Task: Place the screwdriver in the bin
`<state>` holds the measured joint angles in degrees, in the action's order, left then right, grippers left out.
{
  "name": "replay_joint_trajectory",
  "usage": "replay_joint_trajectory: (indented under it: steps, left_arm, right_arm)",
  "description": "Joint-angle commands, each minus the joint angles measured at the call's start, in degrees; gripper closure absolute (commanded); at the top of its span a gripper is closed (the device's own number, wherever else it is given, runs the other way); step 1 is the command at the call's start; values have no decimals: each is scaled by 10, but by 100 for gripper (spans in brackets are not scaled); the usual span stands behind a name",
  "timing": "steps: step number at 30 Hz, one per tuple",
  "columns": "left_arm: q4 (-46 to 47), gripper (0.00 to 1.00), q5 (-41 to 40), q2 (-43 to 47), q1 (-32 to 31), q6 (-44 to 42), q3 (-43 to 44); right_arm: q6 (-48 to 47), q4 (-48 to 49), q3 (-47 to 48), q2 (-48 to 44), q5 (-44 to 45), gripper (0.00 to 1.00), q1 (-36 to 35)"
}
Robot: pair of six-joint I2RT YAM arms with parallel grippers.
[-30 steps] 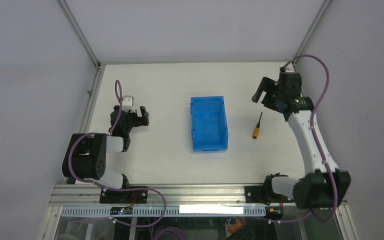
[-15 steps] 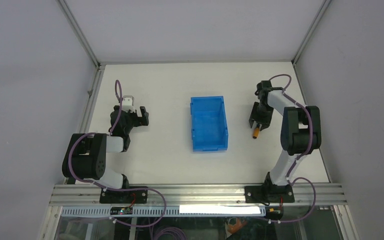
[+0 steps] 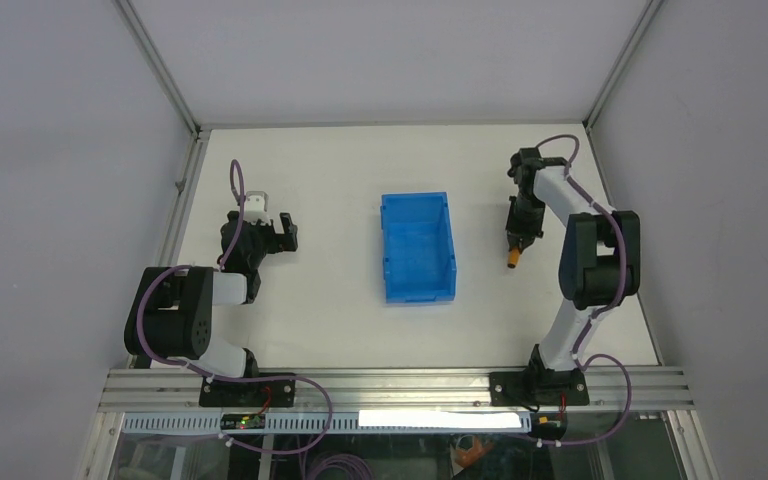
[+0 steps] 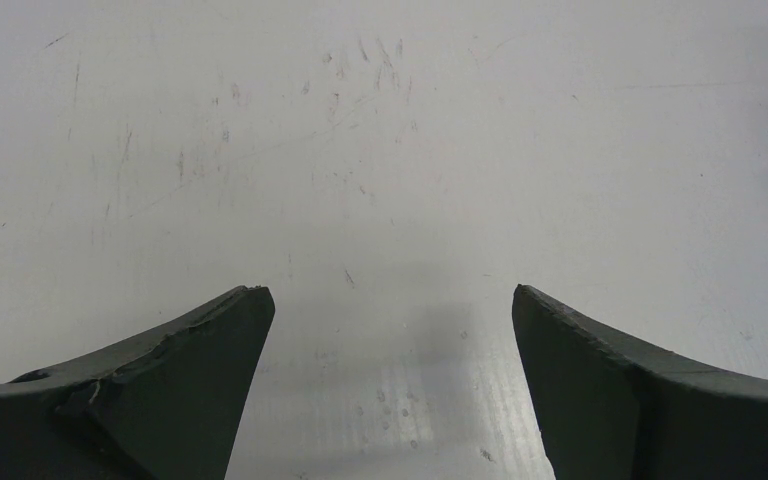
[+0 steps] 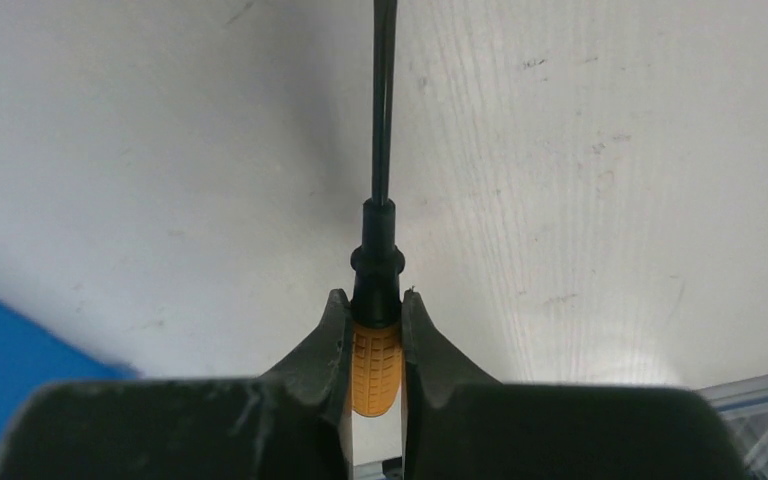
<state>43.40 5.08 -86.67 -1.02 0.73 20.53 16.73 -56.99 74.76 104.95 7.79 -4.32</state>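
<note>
While the right gripper hangs low over the desk on the right side of the overhead frame, its two fingers are squeezed in on the screwdriver, and you can see the orange end of the handle poking out just below the black fingers. Over to the right wrist view: the right gripper has the ribbed orange handle pinched tight between its pads, and the screwdriver runs straight up the middle of the frame, black collar first, then the thin shaft reaching the top edge. Whether the tool is resting on the desk or has been raised off it, I cannot tell from these angles. A sliver of the bin shows blue in the lower left corner of that wrist view. From above, the bin sits in the centre of the frame, open side up, long sides running up and down the picture, and the screwdriver is outside it, off to its right with a strip of white desk between them. On the left side of the overhead frame the left gripper points toward the middle, well apart from the bin. Its wrist view shows the left gripper with fingers spread wide, scratched white desk showing through the gap.
</note>
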Motion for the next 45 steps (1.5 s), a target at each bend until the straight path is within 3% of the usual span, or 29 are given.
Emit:
replay_joint_trajectory:
  steps: [1,5,9,15,19,28,34,40,45]
  left_arm:
    - [37,1,10,3,3,1,9]
    - [38,1,10,3,3,1,9]
    - [38,1,10,3,3,1,9]
    - [38,1,11,3,3,1,9]
    - [38,1,10,3,3,1,9]
    - [38,1,10,3,3,1,9]
    - [38,1,10,3,3,1,9]
    - [38,1,10,3,3,1,9]
    - [38,1,10,3,3,1,9]
  right_arm:
    - [-17,-142,112,-83,3,100,-17]
    - [-18,-246,193,-97,-24,100,-42]
    - [12,-288,242,-99,-3,100,-124]
    - [95,-161,227,-103,-37,100,-281]
    - [129,-77,219,-61,-5,100,-353]
    - [160,41,160,59,42,100,-397]
    - [198,102,85,68,71,99,-414]
    - [214,120,61,62,85,65,-418]
    - [212,97,85,26,110,61,-426]
